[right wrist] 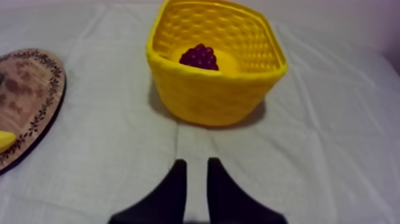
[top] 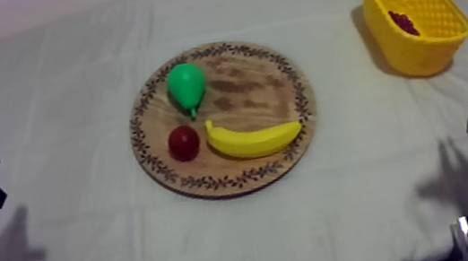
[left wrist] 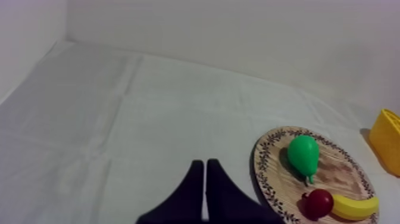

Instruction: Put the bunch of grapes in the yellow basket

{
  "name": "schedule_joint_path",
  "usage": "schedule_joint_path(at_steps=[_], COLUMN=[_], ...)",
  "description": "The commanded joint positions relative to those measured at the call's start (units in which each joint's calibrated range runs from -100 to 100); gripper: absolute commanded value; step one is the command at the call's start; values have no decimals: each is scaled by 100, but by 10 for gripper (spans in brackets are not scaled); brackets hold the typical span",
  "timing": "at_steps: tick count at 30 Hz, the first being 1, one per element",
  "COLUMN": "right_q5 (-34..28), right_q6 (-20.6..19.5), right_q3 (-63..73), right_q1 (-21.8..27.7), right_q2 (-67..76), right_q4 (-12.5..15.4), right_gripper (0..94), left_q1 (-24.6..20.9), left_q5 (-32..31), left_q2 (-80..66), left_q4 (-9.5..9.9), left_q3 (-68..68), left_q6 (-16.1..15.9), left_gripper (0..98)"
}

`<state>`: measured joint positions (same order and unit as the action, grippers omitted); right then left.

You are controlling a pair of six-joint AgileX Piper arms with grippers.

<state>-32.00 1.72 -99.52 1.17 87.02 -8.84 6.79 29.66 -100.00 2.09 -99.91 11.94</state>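
The right gripper (right wrist: pixel 197 162) hangs well above the cloth, just short of the yellow basket (right wrist: pixel 208 98). Its two black fingers are a little apart, with nothing between them. The left gripper (left wrist: pixel 204 162) sits well away from the basket, on the other side of the wooden board (top: pixel 158 168). Its fingers are pressed together into a narrow wedge and hold nothing.

The bunch of grapes (right wrist: pixel 200 57) lies inside the basket, on its floor and well below the rim. The board lies well apart from the basket, toward the left arm. It carries a green pear (top: pixel 185 84), a small red fruit (top: pixel 183 142) and a banana (top: pixel 255 139), with the red fruit just beside the banana's end. No grapes are on the board.

Judged from this, the placing looks done, and the step in hand is only to keep clear. To do that well, any move of the right arm should go up and back from the basket. That way the fingers neither catch its woven rim nor push what is probably a light basket across the cloth. Reaching in again would only risk disturbing the grapes.

Around the basket the grey-white cloth (top: pixel 61 107) is smooth apart from faint creases, and soft shadows of the arms fall on it. Pale, bare walls rise behind the basket and along the table's far edge.
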Motion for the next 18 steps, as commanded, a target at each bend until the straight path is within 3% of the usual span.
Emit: schedule_joint_path(at_steps=[1,6,10,18], right_q5=[-101,-401,-562,-596], right_q6=[336,490,950,967], right_q3=[-6,-31,-27,-25], right_q1=[3,18,63,102], right_q2=[405,780,845,864], right_q4=[272,617,857,949], right_gripper=[38,12,7,5], left_q1=[-2,-2,-2,-2], left_q5=[0,0,0,0], left_q2=[0,0,0,0], left_q4=[-1,-1,-1,-1], left_q3=[2,2,2,2], left_q6=[2,3,3,2], left_gripper=[1,1,1,1])
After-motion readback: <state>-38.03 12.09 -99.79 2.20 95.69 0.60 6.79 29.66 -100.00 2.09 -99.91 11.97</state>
